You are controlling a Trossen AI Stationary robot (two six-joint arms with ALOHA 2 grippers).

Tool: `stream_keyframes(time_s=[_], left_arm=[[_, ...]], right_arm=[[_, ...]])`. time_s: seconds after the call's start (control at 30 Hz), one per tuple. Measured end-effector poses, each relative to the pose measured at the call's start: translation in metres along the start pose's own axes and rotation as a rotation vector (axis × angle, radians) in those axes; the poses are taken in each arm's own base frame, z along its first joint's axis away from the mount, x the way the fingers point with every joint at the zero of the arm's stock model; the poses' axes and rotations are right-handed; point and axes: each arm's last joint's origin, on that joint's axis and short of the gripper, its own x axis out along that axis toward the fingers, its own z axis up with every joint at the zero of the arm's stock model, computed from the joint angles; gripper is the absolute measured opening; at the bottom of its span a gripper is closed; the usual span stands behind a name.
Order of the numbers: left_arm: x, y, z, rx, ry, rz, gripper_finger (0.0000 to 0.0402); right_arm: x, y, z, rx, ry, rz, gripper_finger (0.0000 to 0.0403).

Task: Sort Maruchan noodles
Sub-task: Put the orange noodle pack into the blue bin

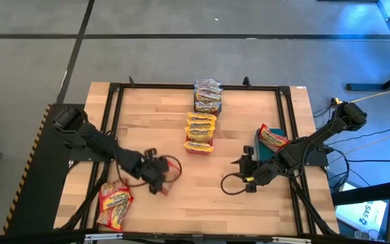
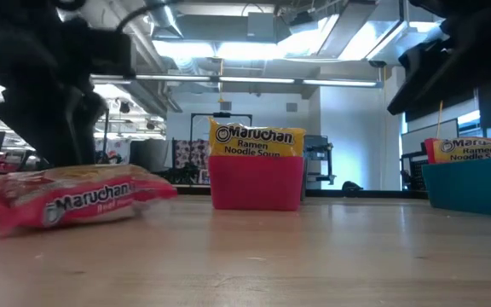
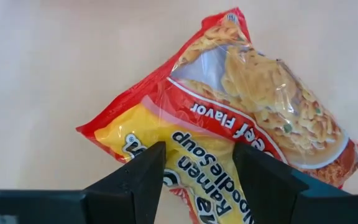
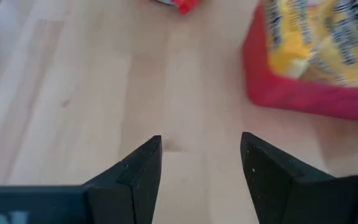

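Observation:
A red and yellow beef-flavour Maruchan noodles packet [image 1: 114, 207] lies flat on the wood near the table's near left corner. My left gripper [image 1: 156, 181] is part closed, holding another packet. In the high view it stands a little to the right of the corner packet. In its own wrist view the gripper [image 3: 199, 149] points down with the held packet [image 3: 241, 106] between the two fingertips. My right gripper [image 4: 201, 140] is open over bare wood right of the table's middle [image 1: 246, 173], with nothing between its fingers.
A red bin [image 1: 200, 146] holding yellow packets [image 1: 200, 129] stands mid-table. A grey bin with bluish packets [image 1: 207, 95] stands behind it at the far edge. At the right, a teal bin [image 1: 266, 152] holds one packet [image 1: 273, 137]. Black frame rails [image 1: 114, 115] border the table.

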Motion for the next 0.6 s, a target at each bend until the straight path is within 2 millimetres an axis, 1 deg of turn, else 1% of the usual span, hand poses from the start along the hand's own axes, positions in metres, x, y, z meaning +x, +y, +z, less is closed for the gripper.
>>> stream_keyframes(time_s=[0.17, 0.3, 0.47, 0.6], left_arm=[[0.014, -0.028, 0.007, 0.133, -0.161, -0.102, 0.0192], [0.025, -0.042, 0.012, 0.182, -0.255, -0.154, 0.0192], [0.042, -0.052, 0.025, 0.242, -0.384, -0.194, 0.0192], [0.055, -0.053, 0.038, 0.284, -0.488, -0.216, 0.0192]], right_arm=[[0.0, 0.002, 0.0, 0.05, 0.014, 0.056, 0.0186], [0.0, 0.002, 0.001, 0.085, 0.004, 0.058, 0.0186], [0.001, 0.004, 0.007, 0.111, -0.056, 0.073, 0.0186], [0.004, 0.008, 0.012, 0.124, -0.112, 0.077, 0.0186]])
